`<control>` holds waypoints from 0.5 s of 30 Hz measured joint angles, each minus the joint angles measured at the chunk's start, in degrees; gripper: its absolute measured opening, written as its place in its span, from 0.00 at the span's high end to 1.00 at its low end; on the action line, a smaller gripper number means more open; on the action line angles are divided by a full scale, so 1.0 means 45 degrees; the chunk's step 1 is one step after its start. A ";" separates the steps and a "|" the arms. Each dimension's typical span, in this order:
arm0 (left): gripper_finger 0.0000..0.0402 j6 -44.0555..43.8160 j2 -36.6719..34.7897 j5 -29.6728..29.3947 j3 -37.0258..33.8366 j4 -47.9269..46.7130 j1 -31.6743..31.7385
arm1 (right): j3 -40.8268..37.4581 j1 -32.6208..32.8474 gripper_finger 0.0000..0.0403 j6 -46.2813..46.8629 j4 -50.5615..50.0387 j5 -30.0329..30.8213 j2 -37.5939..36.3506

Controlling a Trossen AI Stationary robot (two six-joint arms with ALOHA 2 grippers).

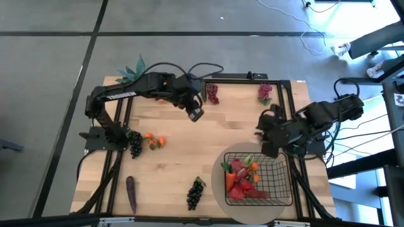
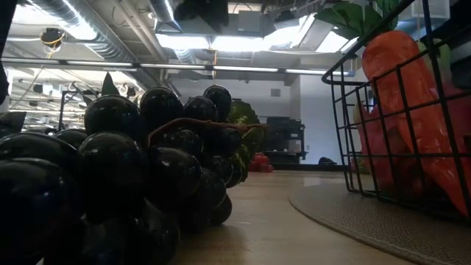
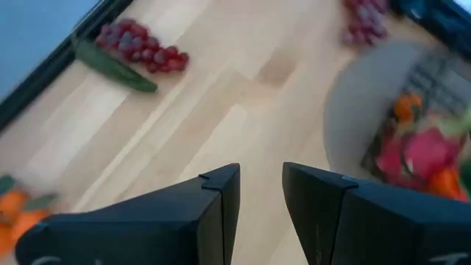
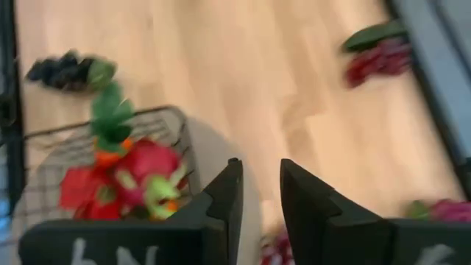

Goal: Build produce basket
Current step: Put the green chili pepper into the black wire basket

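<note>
The black wire basket [image 1: 278, 183] stands on a round beige mat [image 1: 221, 189] at the near right. It holds a carrot [image 2: 412, 103], a pink dragon fruit [image 4: 147, 165] and other red produce. Loose on the table lie red grapes [image 1: 213, 93], pinkish grapes [image 1: 265, 93], dark grapes [image 1: 134, 144], tangerines [image 1: 154, 141], an eggplant [image 1: 131, 192] and another dark bunch [image 1: 196, 192]. My left gripper [image 1: 196, 115] hangs open over the table's far middle, holding nothing. My right gripper [image 1: 262, 133] is open and bare just beyond the basket's far edge.
A spiky green plant [image 1: 132, 70] stands at the far left corner. Bare wood lies between the two grippers in the table's middle. In the low view the near dark grapes [image 2: 132, 184] fill the left foreground and the mat's edge [image 2: 353, 213] runs at the right.
</note>
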 joint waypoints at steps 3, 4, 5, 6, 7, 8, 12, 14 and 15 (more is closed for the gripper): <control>0.77 -0.1166 0.0405 -0.0095 -0.0004 0.0023 0.0556 | 0.0000 0.0000 0.81 -0.0119 -0.0028 0.0934 -0.0432; 0.77 -0.1556 0.0559 -0.0112 0.0003 0.0184 0.0781 | 0.0000 0.0000 0.81 -0.0288 -0.0019 0.1217 -0.0569; 0.77 -0.1987 0.0716 -0.0070 -0.0020 0.0091 0.1072 | 0.0000 0.0000 0.81 -0.0347 -0.0018 0.1473 -0.0691; 0.77 -0.2425 0.0939 -0.0055 -0.0029 -0.0062 0.1321 | 0.0000 0.0000 0.81 -0.0372 -0.0018 0.1756 -0.0826; 0.77 -0.2853 0.1220 -0.0049 -0.0018 -0.0001 0.1549 | 0.0000 0.0000 0.81 -0.0376 -0.0022 0.2034 -0.0955; 0.77 -0.3253 0.1453 0.0044 -0.0005 0.0181 0.1863 | 0.0000 0.0000 0.81 -0.0376 -0.0023 0.2278 -0.1058; 0.77 -0.3572 0.2482 0.0591 -0.0019 0.0438 0.2836 | 0.0000 0.0000 0.81 -0.0376 -0.0033 0.2757 -0.1438; 0.77 -0.3492 0.2974 0.1279 -0.0024 0.0668 0.3259 | 0.0002 0.0000 0.81 -0.0391 -0.0033 0.2779 -0.1569; 0.77 -0.3481 0.3230 0.1525 -0.0023 0.1077 0.3382 | 0.0000 0.0000 0.81 -0.0404 -0.0037 0.2900 -0.1640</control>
